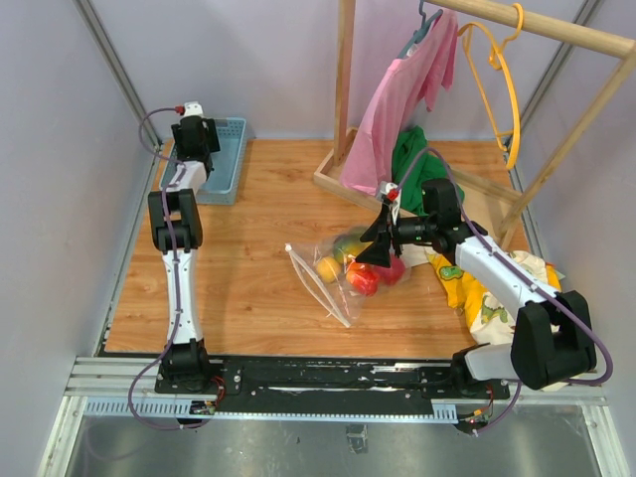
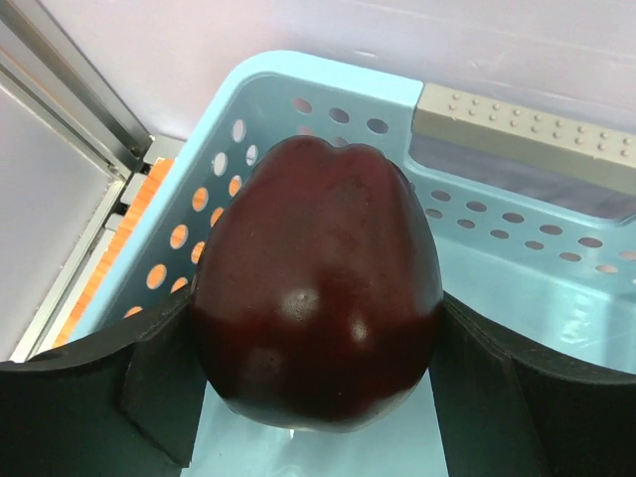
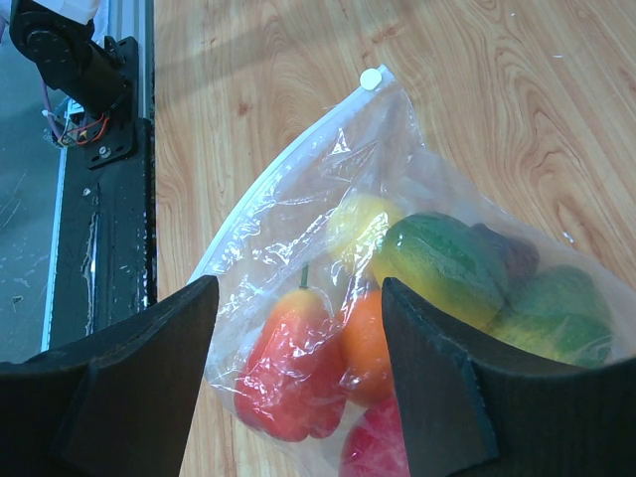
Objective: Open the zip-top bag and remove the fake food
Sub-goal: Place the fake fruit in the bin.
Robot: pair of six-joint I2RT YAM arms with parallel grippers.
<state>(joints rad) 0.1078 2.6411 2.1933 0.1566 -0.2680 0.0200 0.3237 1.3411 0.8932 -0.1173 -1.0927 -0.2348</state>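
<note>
The clear zip-top bag (image 1: 333, 276) lies mid-table, its white zip strip (image 3: 288, 154) toward the left. Inside it is fake food: a red pepper (image 3: 293, 378), an orange piece (image 3: 363, 343), a yellow one (image 3: 363, 224) and a green one (image 3: 447, 263). My right gripper (image 3: 298, 288) hovers over the bag, open, its fingers well above the pieces. My left gripper (image 2: 313, 328) is at the far left over the blue basket (image 2: 328, 84), with both pads against a dark purple fake fruit (image 2: 318, 278).
A wooden clothes rack (image 1: 343, 99) stands at the back right with a pink shirt (image 1: 407, 94) and a yellow hanger (image 1: 502, 89). A green garment (image 1: 417, 159) lies under it. A yellow-and-white cloth (image 1: 487, 298) sits beneath my right arm.
</note>
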